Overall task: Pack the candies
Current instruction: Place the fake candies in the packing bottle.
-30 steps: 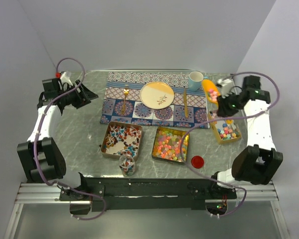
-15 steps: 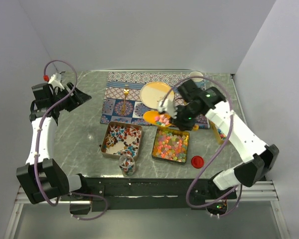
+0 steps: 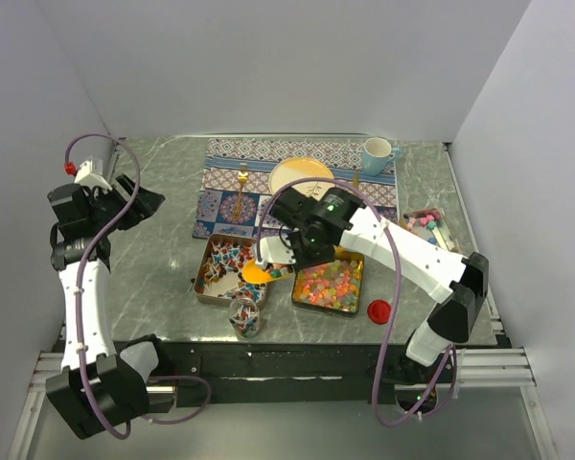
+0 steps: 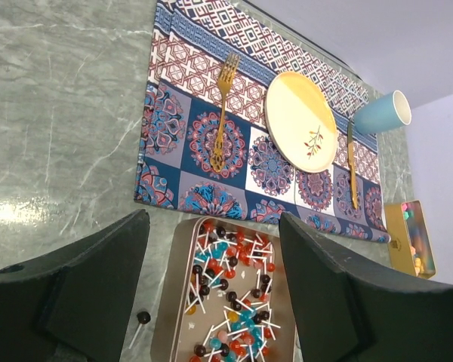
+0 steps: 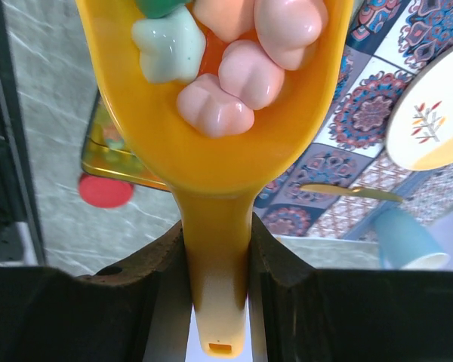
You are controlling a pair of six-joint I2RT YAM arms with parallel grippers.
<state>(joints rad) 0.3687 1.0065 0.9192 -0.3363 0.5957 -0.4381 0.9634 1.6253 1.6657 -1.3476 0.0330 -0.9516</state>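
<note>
Scoop (image 5: 215, 173) clamped (candies (image 5: 234, 72) aboard), right arm (image 3: 402, 249) outstretched

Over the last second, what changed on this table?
The right gripper, shut on the orange scoop of candies, swung leftward from the small tin to above the middle tin. The left gripper drew back slightly, open. Plate, mug and red lid stayed put.
</note>
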